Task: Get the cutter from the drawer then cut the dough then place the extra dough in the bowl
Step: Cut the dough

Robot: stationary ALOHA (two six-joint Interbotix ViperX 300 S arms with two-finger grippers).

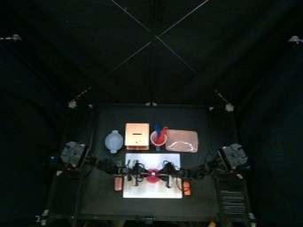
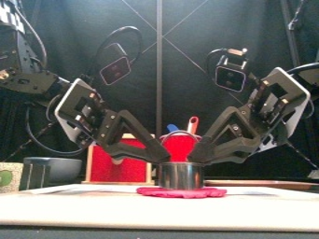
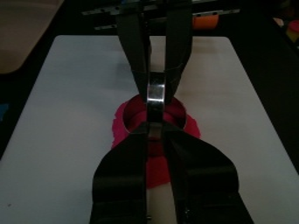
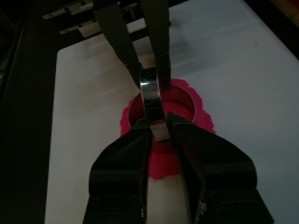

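One left gripper, one right gripper, both pinched on one cutter, one dough disc, one board

Looking down on the small black table. Carrying several things directly. Lying flat toward six o'clock, long side running along the front edge: a white cutting board. Sitting near ten o'clock: a blue-grey bowl. Standing just beside it toward twelve o'clock: a pale wooden box. Resting near one o'clock, a little apart from the box: a flat pink tray.
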